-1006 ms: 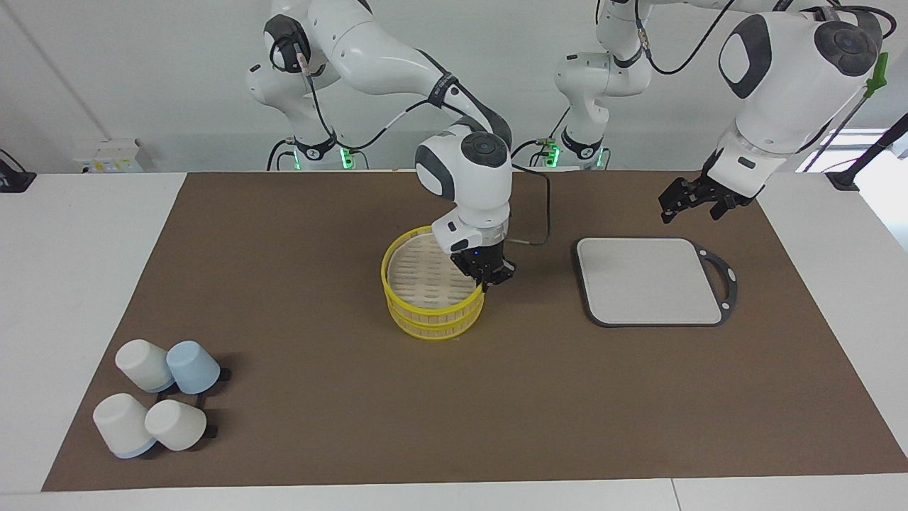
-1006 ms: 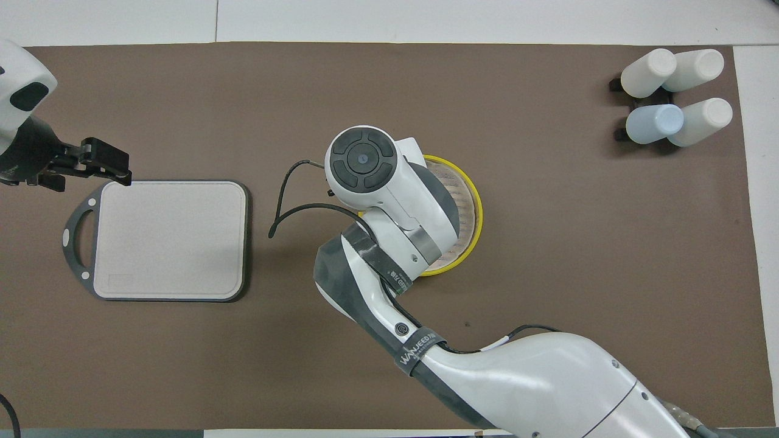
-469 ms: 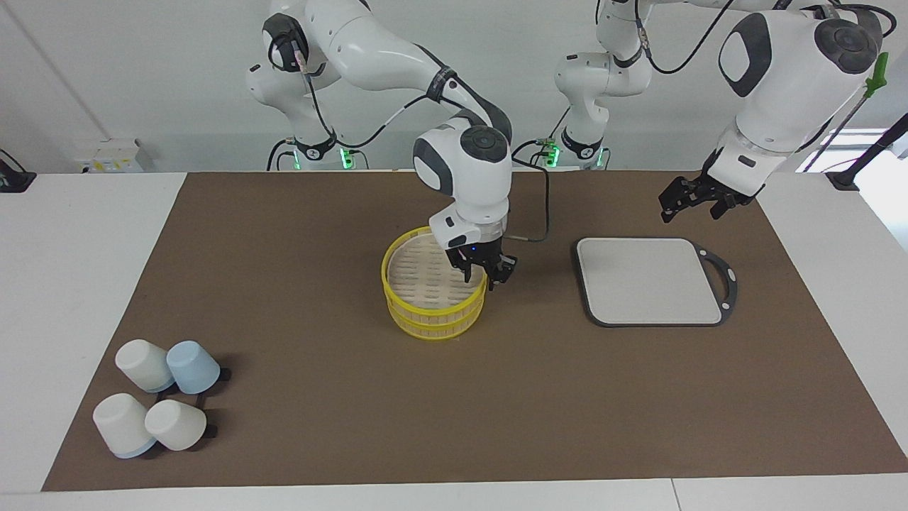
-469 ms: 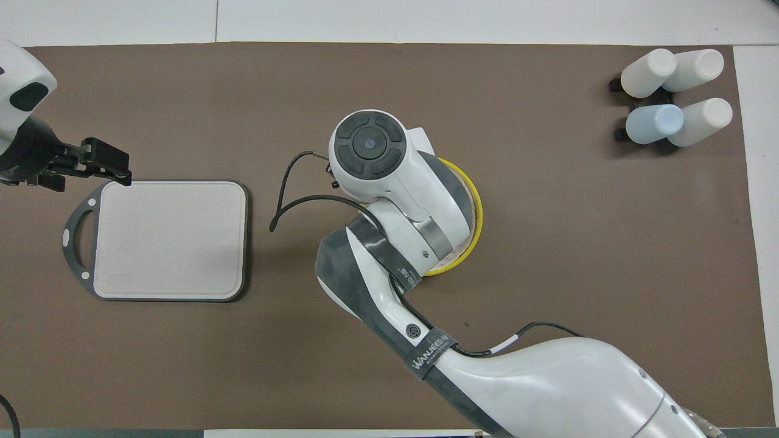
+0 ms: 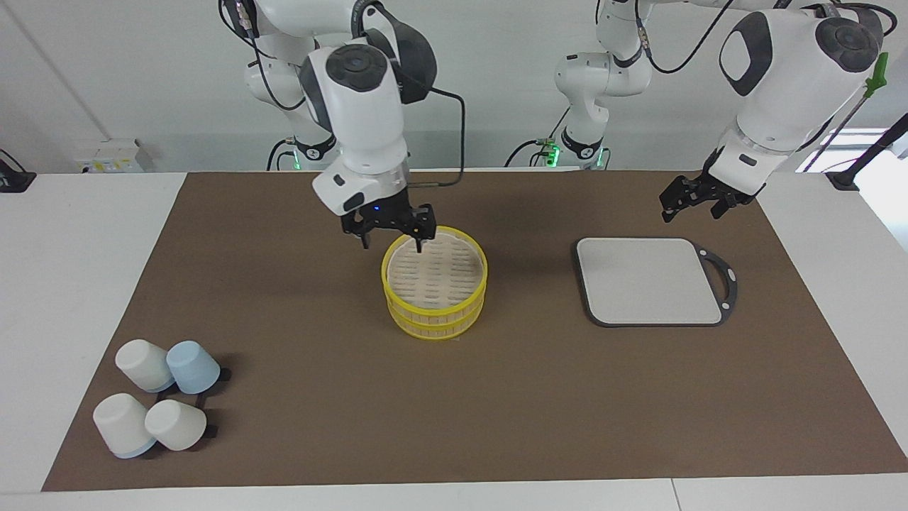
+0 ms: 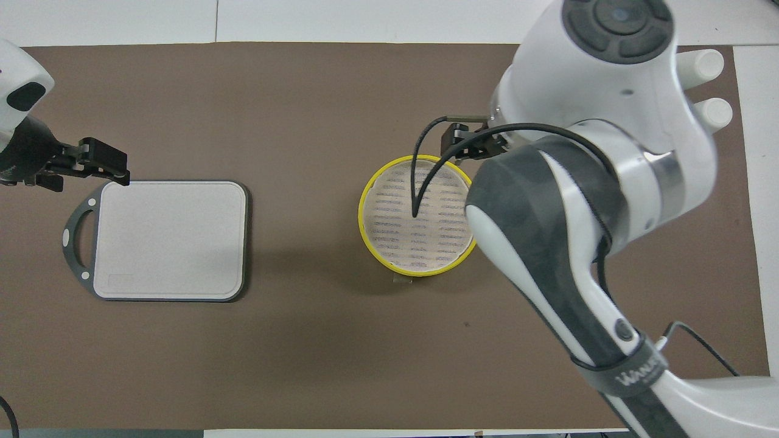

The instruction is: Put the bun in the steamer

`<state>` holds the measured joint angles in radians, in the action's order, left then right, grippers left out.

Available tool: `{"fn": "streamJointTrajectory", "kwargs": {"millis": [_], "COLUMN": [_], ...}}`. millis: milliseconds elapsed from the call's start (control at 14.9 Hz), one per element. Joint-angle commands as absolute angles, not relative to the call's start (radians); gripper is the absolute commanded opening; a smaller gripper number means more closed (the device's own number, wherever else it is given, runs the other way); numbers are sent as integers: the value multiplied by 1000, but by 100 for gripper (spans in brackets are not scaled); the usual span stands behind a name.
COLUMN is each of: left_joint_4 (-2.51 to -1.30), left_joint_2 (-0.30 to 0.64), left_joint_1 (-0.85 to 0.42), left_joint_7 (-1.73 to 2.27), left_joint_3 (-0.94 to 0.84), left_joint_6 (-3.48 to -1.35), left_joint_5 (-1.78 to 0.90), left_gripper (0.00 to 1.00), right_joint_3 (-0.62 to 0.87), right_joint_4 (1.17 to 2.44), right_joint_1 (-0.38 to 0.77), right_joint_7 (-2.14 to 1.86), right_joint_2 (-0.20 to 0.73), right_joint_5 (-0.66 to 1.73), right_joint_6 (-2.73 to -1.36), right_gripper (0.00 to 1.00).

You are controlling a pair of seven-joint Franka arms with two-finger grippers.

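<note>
- Our right gripper (image 5: 392, 237) hangs in the air over the steamer's edge toward the right arm's end of the table; its two fingers (image 5: 420, 242) stand spread apart with nothing between them.
- We see one fingertip high over the rim of the steamer (image 5: 434, 286), and it does not touch.
- We see the steamer (image 6: 417, 221) standing near the middle of the brown mat (image 5: 298, 397), closed by its slatted, yellow-rimmed lid.
- We cannot find the bun in either view, so we cannot say where it lies.
- Our left gripper (image 5: 696, 199) waits in the air over the mat, by the corner of the grey board (image 5: 649, 280) that lies farther from the robots; we cannot tell how its fingers stand.
- We see the grey board (image 6: 167, 239) lying flat toward the left arm's end of the table, well apart from the steamer, its dark handle loop pointing away from the steamer.
- We see four upturned cups (image 5: 157, 401), three white and one pale blue, clustered on the mat toward the right arm's end, farther from the robots than the steamer.
</note>
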<state>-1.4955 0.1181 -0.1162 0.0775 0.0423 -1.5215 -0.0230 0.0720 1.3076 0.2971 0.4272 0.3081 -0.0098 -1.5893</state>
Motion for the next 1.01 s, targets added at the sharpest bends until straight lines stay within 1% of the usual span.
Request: {"fn": "streamJointTrajectory", "kwargs": {"millis": [0, 201, 335, 402, 469, 536, 603, 670, 939], "left_joint_4": [-1519, -1506, -1482, -1480, -1482, -1509, -1566, -1587, -1603], "left_joint_2": [92, 75, 60, 55, 42, 10, -32, -46, -51], "left_joint_1": [-110, -103, -101, -101, -103, -103, -101, -89, -39], "left_joint_7": [61, 60, 58, 57, 60, 70, 63, 58, 52], "left_joint_3": [46, 49, 49, 48, 45, 41, 41, 41, 15], "left_joint_6": [-1520, -1503, -1464, -1445, -1416, -1392, -1400, -1411, -1488], "left_joint_5": [-26, -26, -26, -26, -29, -29, -29, -29, -29], "left_gripper": [100, 100, 100, 100, 100, 100, 100, 100, 100], "right_joint_3": [86, 84, 84, 86, 84, 86, 84, 86, 83], "right_joint_4": [1406, 1553, 1708, 1759, 1769, 1769, 1769, 1766, 1726], "right_joint_1": [181, 108, 77, 51, 26, 0, -27, -46, -61], "right_joint_7": [215, 132, 127, 109, 68, 5, -61, -96, -109], "right_joint_2": [215, 94, -12, -47, -54, -52, -52, -52, -34], "right_joint_5": [2, 2, 2, 2, 3, 5, 5, 5, 5], "right_joint_6": [-1565, -1583, -1658, -1690, -1687, -1683, -1681, -1672, -1654], "right_gripper": [100, 100, 100, 100, 100, 100, 100, 100, 100]}}
